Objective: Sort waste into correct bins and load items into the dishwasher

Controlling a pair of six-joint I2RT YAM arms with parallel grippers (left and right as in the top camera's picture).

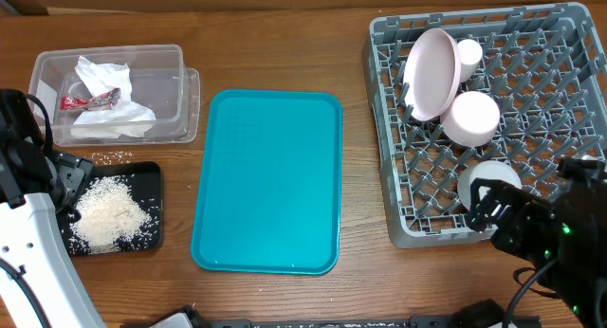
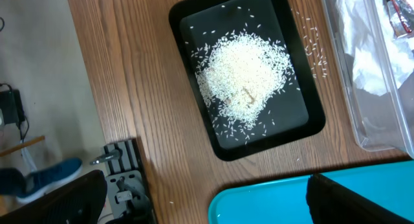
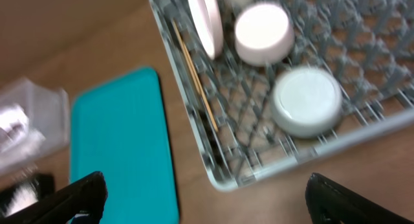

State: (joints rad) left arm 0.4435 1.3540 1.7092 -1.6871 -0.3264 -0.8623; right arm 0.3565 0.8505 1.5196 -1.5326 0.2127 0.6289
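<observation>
Sorting and loading, judged near completion. Crumpled napkins (image 1: 109,119) and red foil packet (image 1: 90,100) lie in the clear tub (image 1: 109,51). Rice (image 1: 109,214) is heaped in the black tray (image 1: 142,172), and a few stray grains (image 1: 114,157) remain on the bench (image 1: 360,176). Pink plate (image 1: 432,72), pink bowl (image 1: 471,118), grey bowl (image 1: 493,172) and white cup (image 1: 469,51) sit in the dish rack (image 1: 560,100). The teal tray (image 1: 270,176) is bare. Left jaws, beside the black tray, and right jaws, by the grey bowl, both gape wide, holding nothing.
</observation>
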